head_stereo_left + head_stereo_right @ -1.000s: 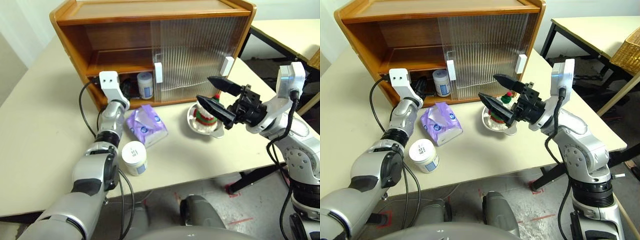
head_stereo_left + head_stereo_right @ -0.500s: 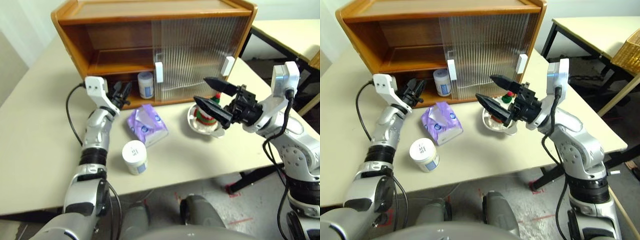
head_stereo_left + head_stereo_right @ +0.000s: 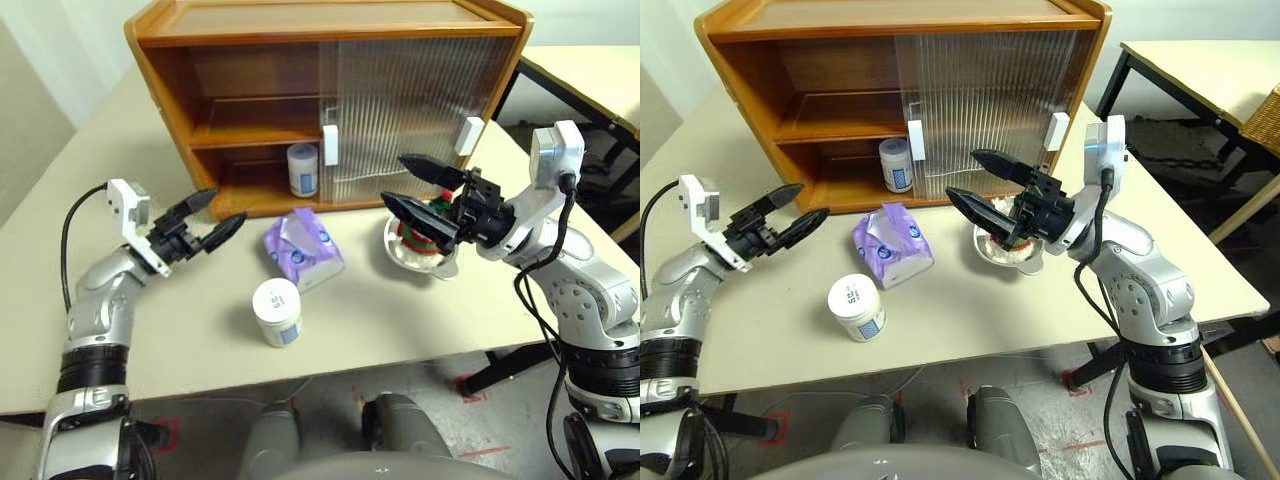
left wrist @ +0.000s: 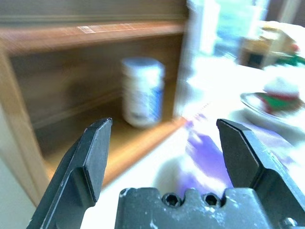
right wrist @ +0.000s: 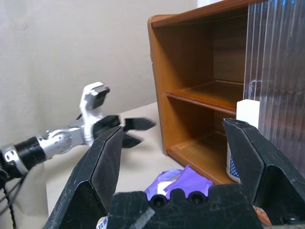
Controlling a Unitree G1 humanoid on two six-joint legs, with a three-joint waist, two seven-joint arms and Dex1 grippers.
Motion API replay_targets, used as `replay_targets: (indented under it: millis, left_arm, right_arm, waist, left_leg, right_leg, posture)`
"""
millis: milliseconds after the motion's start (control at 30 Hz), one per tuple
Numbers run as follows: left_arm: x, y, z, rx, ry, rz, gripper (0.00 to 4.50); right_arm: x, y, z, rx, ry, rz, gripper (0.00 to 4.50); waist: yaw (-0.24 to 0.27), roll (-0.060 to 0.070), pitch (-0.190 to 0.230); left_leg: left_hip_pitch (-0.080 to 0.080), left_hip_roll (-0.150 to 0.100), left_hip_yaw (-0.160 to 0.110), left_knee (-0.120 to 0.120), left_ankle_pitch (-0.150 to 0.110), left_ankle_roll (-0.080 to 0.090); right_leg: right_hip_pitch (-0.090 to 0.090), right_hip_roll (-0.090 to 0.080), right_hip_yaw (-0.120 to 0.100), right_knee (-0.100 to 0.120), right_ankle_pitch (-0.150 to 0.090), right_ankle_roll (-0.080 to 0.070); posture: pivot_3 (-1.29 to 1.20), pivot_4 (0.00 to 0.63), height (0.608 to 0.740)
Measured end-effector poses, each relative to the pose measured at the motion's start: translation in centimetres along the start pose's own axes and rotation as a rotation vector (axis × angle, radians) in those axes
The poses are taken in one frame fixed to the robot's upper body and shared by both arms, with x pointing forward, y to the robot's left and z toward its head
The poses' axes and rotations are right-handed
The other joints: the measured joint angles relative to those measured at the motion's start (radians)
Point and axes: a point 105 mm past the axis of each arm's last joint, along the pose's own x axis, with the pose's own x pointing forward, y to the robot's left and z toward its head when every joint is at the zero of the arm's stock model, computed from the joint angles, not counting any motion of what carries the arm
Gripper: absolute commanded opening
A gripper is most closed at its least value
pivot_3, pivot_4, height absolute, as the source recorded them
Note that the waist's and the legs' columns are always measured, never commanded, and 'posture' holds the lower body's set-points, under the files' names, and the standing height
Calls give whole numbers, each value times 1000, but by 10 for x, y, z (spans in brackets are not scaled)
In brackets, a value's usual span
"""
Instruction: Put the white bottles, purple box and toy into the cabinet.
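Hovering empty with both tools spread wide, left tool point(image 3: 205, 228) is well clear of the worktop bottle point(image 3: 277, 312).

The big orange-brown wooden cabinet point(image 3: 240, 60) looks smoothly varnished, its ribbed sliding doors point(image 3: 410, 100) translucent plastic. The lavender-purple pack point(image 3: 303, 248) is soft and crinkly, the squat white plastic jar point(image 3: 277, 312) smooth, the pale counter point(image 3: 60, 240) matt.
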Motion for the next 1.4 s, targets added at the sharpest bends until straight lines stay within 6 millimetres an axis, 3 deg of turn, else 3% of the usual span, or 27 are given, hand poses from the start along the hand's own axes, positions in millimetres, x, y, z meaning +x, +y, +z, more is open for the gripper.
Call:
replay_targets:
  millis: [233, 367, 500, 667, 967, 1400]
  left_arm:
    - [-33, -32, 1, -50, 11, -280, 4472]
    - [-41, -47, 3, -59, 9, -397, 4472]
    - [-49, -63, -9, -60, 93, -493, 4472]
    - [-48, -76, -23, 3, 183, -607, 4472]
    - [-41, -83, -57, 4, 215, -648, 4472]
    - [-23, -89, -63, -15, 172, -682, 4472]
  right_arm:
    - [3, -1, 2, -6, 0, 24, 4500]
    - [4, -3, 1, -3, 2, 28, 4500]
    - [5, -2, 1, -3, 2, 35, 4500]
    - [6, -2, 4, -12, 0, 43, 4500]
    - [3, -3, 5, -24, 20, 24, 4500]
    - [-1, -2, 10, -51, 25, -3, 4500]
  waist:
    - [3, 1, 1]
    - [3, 3, 2]
    - [3, 4, 2]
    - [18, 8, 4]
    - [22, 8, 4]
    - [-4, 8, 3]
  left_leg:
    - [0, 2, 1, -2, 0, 0]
    - [0, 8, 2, -2, 0, 0]
    - [0, 12, 3, -3, -1, -2]
    - [0, 13, 4, -3, -1, -2]
    - [-1, 13, 7, -3, -1, -2]
    - [0, 13, 7, -3, -1, -2]
  right_leg:
    - [-1, 0, 0, 0, -3, -5]
    - [-2, 1, 0, 0, -4, -6]
    - [-2, 3, 0, 0, -4, -7]
    - [-4, 3, 0, 1, -8, -14]
    - [-6, 5, 0, 2, -7, -11]
    - [-6, 6, 0, 3, -6, -9]
  posture:
    - [69, 0, 740]
    - [72, 0, 740]
    - [67, 0, 740]
    - [52, 0, 740]
    - [-3, 0, 740]
    - [-35, 0, 740]
